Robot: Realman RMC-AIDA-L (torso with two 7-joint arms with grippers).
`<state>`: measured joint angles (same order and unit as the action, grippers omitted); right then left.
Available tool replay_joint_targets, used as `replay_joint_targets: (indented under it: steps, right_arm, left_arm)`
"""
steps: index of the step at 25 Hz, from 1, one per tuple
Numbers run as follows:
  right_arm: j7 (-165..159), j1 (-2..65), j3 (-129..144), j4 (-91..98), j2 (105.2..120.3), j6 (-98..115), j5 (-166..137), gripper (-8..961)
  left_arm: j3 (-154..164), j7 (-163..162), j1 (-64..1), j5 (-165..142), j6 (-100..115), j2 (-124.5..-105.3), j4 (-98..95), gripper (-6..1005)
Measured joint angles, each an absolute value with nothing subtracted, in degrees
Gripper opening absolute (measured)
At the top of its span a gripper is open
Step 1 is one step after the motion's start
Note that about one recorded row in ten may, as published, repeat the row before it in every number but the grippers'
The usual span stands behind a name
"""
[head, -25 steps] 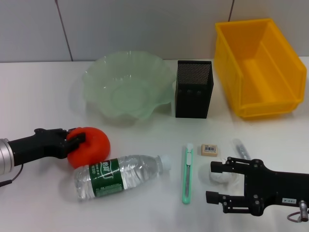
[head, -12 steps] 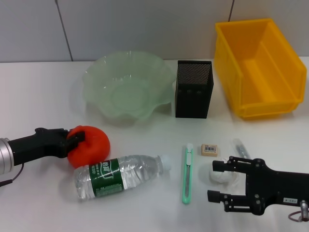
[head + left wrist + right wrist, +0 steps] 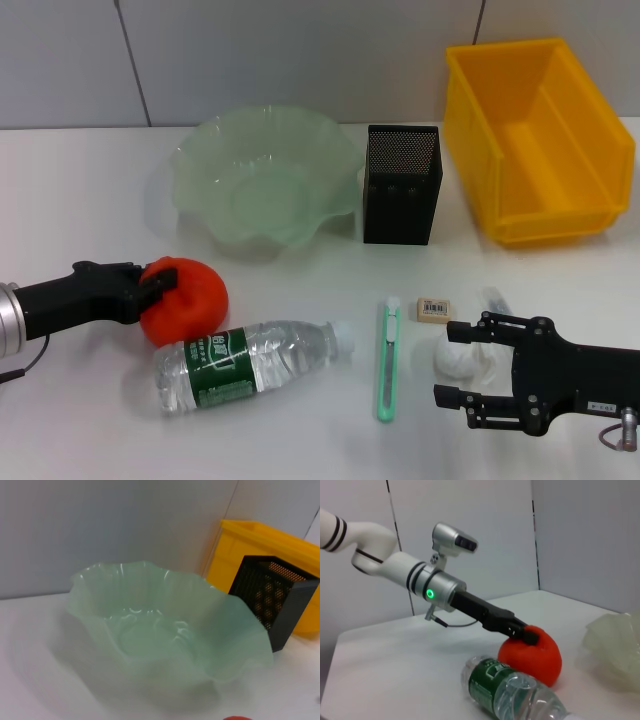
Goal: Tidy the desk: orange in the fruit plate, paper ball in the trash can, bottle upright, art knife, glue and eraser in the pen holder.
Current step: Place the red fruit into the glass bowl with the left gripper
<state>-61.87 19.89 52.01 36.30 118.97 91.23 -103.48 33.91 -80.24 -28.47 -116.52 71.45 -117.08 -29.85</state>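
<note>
The orange (image 3: pixel 188 302) lies on the table near the left, and my left gripper (image 3: pixel 160 287) is shut on its upper left side; the right wrist view shows the same grip on the orange (image 3: pixel 534 656). My right gripper (image 3: pixel 446 362) is open, its jaws well above the white paper ball (image 3: pixel 461 358). The bottle (image 3: pixel 248 362) lies on its side. The green art knife (image 3: pixel 388 358), the eraser (image 3: pixel 434 309) and the clear glue tube (image 3: pixel 495 300) lie on the table. The green fruit plate (image 3: pixel 200 160), black pen holder (image 3: pixel 402 185) and yellow trash can (image 3: pixel 590 215) stand at the back.
The left wrist view looks over the fruit plate (image 3: pixel 90 595) toward the pen holder (image 3: pixel 272 600) and trash can (image 3: pixel 250 537). The bottle (image 3: pixel 512 690) lies just in front of the orange. A grey wall runs behind the table.
My right gripper has shifted a little right and away from me, staying open above the paper ball. The left gripper and orange have barely moved.
</note>
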Motion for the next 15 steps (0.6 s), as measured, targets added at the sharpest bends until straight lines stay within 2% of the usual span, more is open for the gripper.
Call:
replay_joint_targets:
  steps: [9,15]
  right_arm:
    - [-61.1,19.9,51.8,36.2,118.98,90.8,-103.8,754]
    - [-61.0,19.8,51.6,36.1,119.0,90.8,-103.8,754]
  left_arm:
    - [33.8,-81.0,-28.2,-115.2,73.8,-117.36,-32.2,159]
    - [33.7,-81.2,-27.6,-111.3,77.1,-116.82,-32.6,160]
